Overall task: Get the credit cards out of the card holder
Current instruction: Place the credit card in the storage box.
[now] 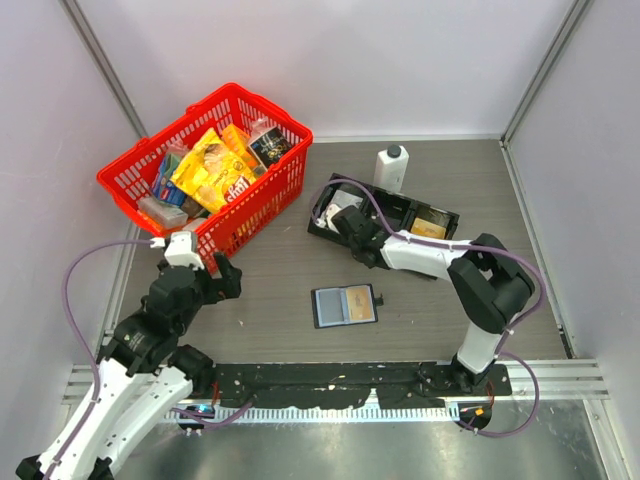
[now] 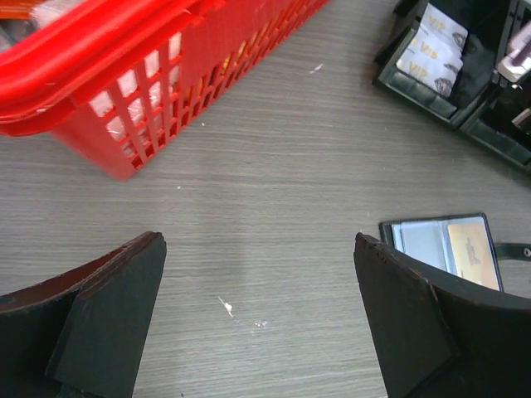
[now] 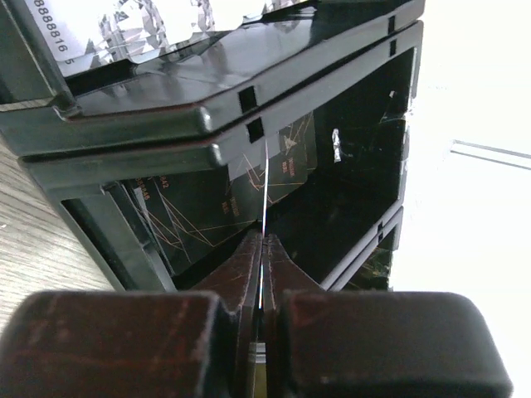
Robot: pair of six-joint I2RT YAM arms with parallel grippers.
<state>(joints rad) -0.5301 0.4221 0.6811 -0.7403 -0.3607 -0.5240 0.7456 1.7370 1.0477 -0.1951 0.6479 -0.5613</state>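
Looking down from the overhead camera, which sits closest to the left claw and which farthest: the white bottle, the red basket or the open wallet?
From the left gripper:
1. the red basket, right beside it, just beyond.
2. the card holder, open, mid-table to its right.
3. the white bottle, far back right.

A card (image 3: 265,191) between the right jaws shows only its thin edge. A left finger (image 2: 415,332) hides one corner of the card holder (image 2: 419,245).
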